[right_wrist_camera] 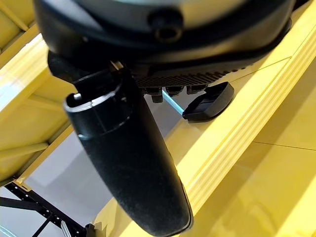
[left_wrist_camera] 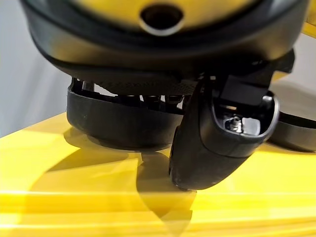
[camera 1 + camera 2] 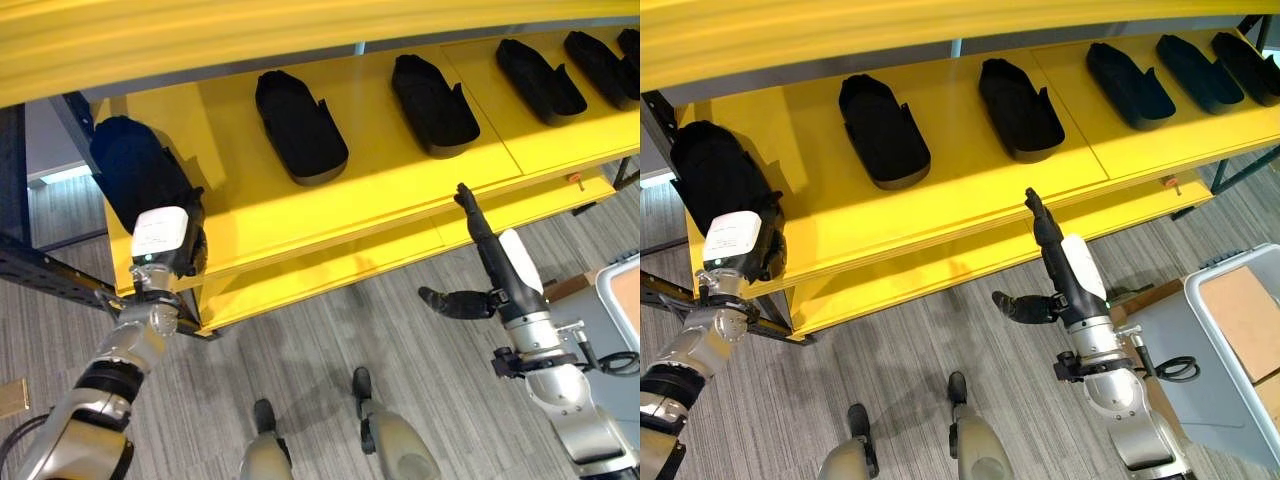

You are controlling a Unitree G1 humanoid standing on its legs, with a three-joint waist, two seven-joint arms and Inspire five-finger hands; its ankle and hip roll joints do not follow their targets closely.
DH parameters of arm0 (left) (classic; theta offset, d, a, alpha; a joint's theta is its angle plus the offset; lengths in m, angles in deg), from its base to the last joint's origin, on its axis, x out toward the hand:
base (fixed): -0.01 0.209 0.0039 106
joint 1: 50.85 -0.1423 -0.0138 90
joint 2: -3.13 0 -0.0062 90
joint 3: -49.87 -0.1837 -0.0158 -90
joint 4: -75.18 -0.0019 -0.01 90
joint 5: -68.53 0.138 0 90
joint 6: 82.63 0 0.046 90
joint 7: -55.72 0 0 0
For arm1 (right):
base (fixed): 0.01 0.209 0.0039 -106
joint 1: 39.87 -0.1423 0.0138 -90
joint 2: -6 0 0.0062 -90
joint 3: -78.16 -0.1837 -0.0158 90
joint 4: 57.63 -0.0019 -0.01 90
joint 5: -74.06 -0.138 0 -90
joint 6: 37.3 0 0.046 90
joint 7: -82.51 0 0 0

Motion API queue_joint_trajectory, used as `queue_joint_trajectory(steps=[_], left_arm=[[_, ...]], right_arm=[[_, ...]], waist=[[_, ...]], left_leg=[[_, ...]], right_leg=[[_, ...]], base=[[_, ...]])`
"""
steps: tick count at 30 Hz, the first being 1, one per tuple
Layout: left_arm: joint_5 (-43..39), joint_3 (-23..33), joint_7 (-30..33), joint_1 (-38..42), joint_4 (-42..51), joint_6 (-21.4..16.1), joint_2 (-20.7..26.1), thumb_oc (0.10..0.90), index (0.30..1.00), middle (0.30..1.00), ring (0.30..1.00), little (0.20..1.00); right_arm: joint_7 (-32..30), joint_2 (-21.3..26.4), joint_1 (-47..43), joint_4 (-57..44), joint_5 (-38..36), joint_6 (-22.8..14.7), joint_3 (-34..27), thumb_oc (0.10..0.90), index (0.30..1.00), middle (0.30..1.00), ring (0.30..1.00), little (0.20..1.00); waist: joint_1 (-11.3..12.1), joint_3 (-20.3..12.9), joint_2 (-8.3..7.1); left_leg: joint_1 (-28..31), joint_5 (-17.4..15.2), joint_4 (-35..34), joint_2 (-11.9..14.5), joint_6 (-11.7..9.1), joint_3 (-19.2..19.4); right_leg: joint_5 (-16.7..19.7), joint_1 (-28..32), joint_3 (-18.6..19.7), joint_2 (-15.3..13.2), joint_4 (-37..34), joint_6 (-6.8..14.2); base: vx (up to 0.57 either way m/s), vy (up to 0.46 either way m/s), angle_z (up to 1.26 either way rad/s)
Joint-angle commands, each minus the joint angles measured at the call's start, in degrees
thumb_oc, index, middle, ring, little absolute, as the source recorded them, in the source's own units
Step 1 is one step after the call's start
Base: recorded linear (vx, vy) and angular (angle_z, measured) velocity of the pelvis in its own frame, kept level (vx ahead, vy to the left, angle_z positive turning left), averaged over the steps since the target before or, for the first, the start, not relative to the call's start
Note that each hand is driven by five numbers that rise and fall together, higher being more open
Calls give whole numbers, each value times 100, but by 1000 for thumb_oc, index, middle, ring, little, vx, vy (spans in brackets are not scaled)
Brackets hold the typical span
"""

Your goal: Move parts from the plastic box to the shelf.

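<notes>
Several black shoe-shaped parts lie in a row on the yellow shelf (image 3: 400,190). The leftmost black part (image 3: 135,165) rests at the shelf's left end. My left hand (image 3: 165,245), with its white cover, sits at that part's near end with fingers spread open. In the left wrist view its thumb (image 2: 217,143) hangs in front of the part (image 2: 113,121), which touches the shelf. My right hand (image 3: 1065,265) is held below the shelf's front edge. Its fingers are straight and point up at the edge, its thumb sticks out sideways, and it holds nothing.
A grey plastic box (image 3: 1200,350) with a brown board in it stands at the lower right, beside my right arm. A second yellow board (image 3: 330,265) runs under the shelf. A dark steel frame (image 3: 50,270) flanks the shelf's left end. Grey floor lies below.
</notes>
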Motion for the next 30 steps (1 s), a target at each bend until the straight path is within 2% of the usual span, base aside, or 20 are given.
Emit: queue_joint_trajectory(steps=[1,19,30], left_arm=[[272,-36,-7,21,31,-105,487,900,1000,1000,1000,1000],[557,-170,-71,16,292,-247,824,900,1000,1000,1000,1000],[1100,-732,-211,186,485,-442,1106,900,1000,1000,1000,1000]], right_arm=[[-259,264,-276,-575,-185,-599,-430,900,1000,1000,1000,1000],[-272,288,-284,-556,-157,-613,-496,900,1000,1000,1000,1000],[-275,338,-260,-534,-181,-642,-496,900,1000,1000,1000,1000]], waist=[[53,-378,-50],[74,-389,-2],[61,-391,23]], left_leg=[[-519,90,534,151,35,-200],[-521,105,545,140,40,-221],[-561,108,573,131,41,-214]], right_leg=[[-508,-152,67,-296,796,429],[-510,-146,59,-306,817,431],[-501,-172,72,-319,824,442]], base=[[0,0,0],[0,0,0],[0,0,0]])
